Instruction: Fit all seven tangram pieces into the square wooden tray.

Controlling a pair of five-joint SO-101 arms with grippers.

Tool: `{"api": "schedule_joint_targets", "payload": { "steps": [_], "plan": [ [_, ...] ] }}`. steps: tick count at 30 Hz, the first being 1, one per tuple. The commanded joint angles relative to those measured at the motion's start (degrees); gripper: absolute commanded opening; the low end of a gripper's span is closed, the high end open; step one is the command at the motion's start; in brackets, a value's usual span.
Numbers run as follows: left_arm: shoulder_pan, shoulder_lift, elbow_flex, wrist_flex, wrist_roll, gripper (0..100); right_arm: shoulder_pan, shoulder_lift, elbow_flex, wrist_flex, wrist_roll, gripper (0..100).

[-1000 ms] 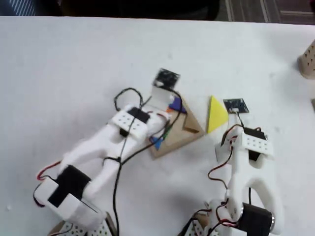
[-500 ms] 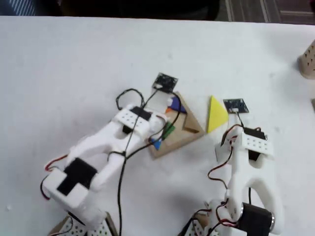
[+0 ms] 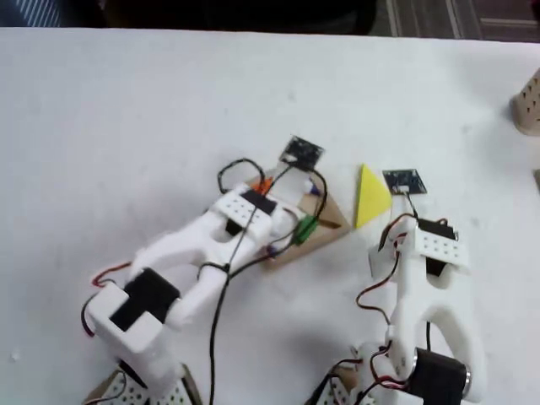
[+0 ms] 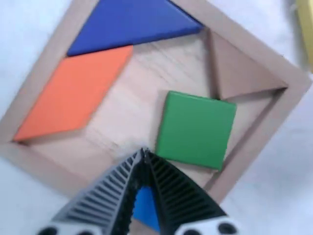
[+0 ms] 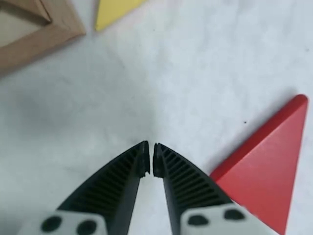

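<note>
Left tool (image 4: 145, 155): closed, its ribbed tips meeting over the floor of the square wooden tray (image 4: 255, 143), just beside one corner of the green square (image 4: 197, 129).
Left arm (image 3: 211, 238): stretched across the counter (image 3: 126, 110) in the high view and covering most of the tray (image 3: 336, 221).
Blue triangle (image 4: 132, 22): large, lying in the tray along one rim.
Orange parallelogram (image 4: 73, 93): in the tray, one short edge against the blue triangle, another side along the neighbouring rim.
Green square: flat on the tray floor near the opposite rim, apart from the orange parallelogram, with bare wood between them.
Wood-coloured triangle (image 4: 237, 68): in a corner of the tray, close to the green square.
Small blue piece (image 4: 144, 208): seen through the gap behind the left tool's tips; its shape and whether the tool touches it cannot be told.
Yellow triangle (image 3: 369, 197): on the counter just outside the tray, between the tray and the right arm (image 3: 426, 270).
Right tool (image 5: 150, 160): closed, a thin slit between the tips, above bare counter.
Red triangle (image 5: 261, 178): flat on the counter just beside the right tool, well apart from the tray corner (image 5: 46, 35) and the yellow triangle (image 5: 113, 12).
Wooden block (image 3: 529, 105): with holes, at the counter's far right edge.
</note>
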Motion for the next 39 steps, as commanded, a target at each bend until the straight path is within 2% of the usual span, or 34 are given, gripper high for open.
{"api": "schedule_joint_targets", "payload": {
  "steps": [1, 10, 15, 17, 21, 24, 28, 33, 39],
  "plan": [
    [2.2, -0.2, -2.5, -0.4, 0.6, 2, -0.6, -2.0, -0.3, -0.7, 0.8, 1.8],
    [0.7, -0.7, -2.5, 0.2, 0.6, 2, -0.6, -2.0, -0.3, -0.7, 0.8, 1.8],
    [0.0, -8.2, -1.0, 1.8, 0.6, 2, -0.6, -2.0, -0.3, -0.7, 0.8, 1.8],
    [0.6, -12.0, 1.8, 0.4, 0.5, 2, -0.6, -2.0, -0.3, -0.7, 0.8, 1.8],
    [4.7, -16.7, 8.4, -7.7, 0.3, 2, -0.6, -2.0, -0.3, -0.7, 0.8, 1.8],
    [8.7, -15.0, 9.3, -11.7, 0.3, 2, -0.6, -2.0, -0.3, -0.7, 0.8, 1.8],
    [11.5, -7.5, 4.5, -13.3, 0.3, 2, -0.6, -2.0, -0.3, -0.7, 0.8, 1.8],
    [10.6, 2.0, -3.3, -10.4, 0.3, 2, -0.6, -2.0, -0.3, -0.7, 0.8, 1.8],
    [8.0, 2.9, -5.5, -6.9, 0.3, 2, -0.6, -2.0, -0.3, -0.7, 0.8, 1.8]
  ]
}}
